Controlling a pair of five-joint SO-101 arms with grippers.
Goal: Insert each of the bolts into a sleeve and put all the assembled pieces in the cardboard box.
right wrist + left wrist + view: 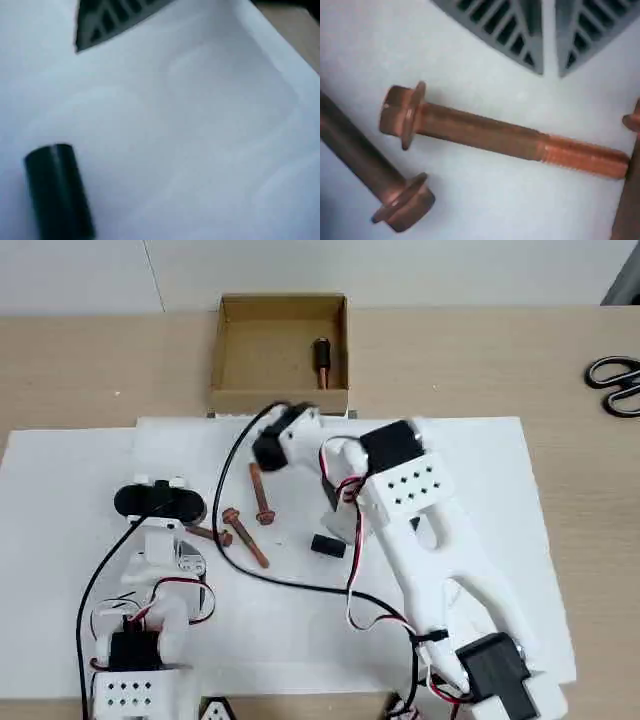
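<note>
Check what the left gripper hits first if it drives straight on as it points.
Likely the middle bolt, near where its thread starts; it lies just ahead of the left gripper. Depth is unclear: it could touch the white paper just short of it.

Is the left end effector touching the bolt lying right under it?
Apart. The left wrist view shows bare white paper between the end effector and the bolt.

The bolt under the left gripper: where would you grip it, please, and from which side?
Take the bolt by its smooth shank, between flanged head and thread, coming straight down and closing across it. It lies flat on the white paper, and other bolts crowd both ends, so the middle probably has most room.
</note>
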